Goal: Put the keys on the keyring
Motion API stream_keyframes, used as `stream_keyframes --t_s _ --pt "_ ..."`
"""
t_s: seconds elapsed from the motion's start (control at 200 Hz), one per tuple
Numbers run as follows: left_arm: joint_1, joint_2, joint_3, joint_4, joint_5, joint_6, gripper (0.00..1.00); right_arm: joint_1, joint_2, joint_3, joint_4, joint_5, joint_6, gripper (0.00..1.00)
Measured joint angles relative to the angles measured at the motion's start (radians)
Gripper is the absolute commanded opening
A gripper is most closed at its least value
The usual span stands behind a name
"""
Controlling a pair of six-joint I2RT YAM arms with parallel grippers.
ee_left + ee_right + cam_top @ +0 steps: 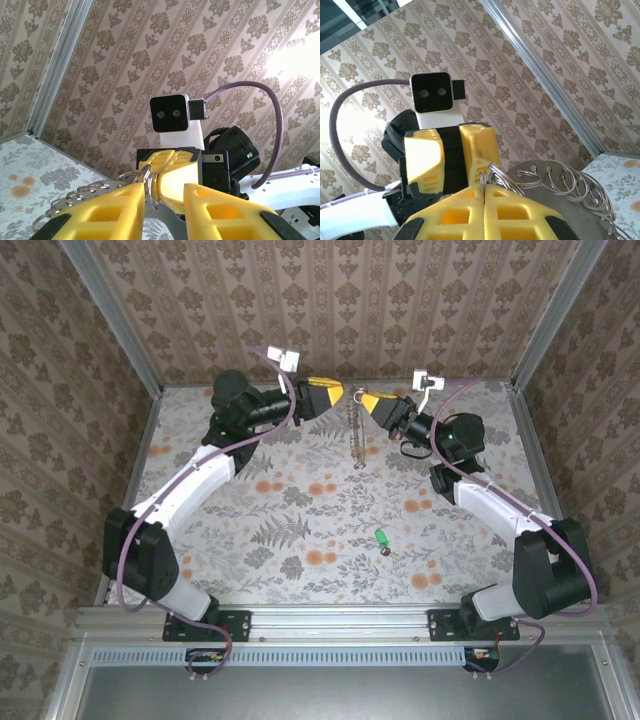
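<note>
over the far desk (300,510): keyring (353,435), a chain of silvery rings, hangs between the 2 sets of jaws.
right jaws: clenched on a ring at the chain's top.
left jaws: part way apart and empty, just short of the ring there.
key (381,537): 1 seen, green head, lying on the desk toward the near right, well apart from the keyring.
done: keyring held up; no key on it.
left: fetch the key and thread it on.
surface: floral print, grey and orange.
room: brown patterned walls (330,300) on 3 sides, metal frame.

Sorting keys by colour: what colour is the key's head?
Bright green key; top view shows it best.
</note>
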Motion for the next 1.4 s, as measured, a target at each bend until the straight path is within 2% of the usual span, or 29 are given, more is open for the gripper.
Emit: stream_keyframes --t_s 0.475,1.4 --pt "0.0 0.048 0.001 0.104 0.023 -0.107 0.27 0.0 0.022 0.0 0.019 0.017 0.023 0.0" --pt "-0.04 0.107 0.005 0.095 0.029 -0.114 0.28 0.0 0.034 0.0 0.022 0.017 0.03 0.0"
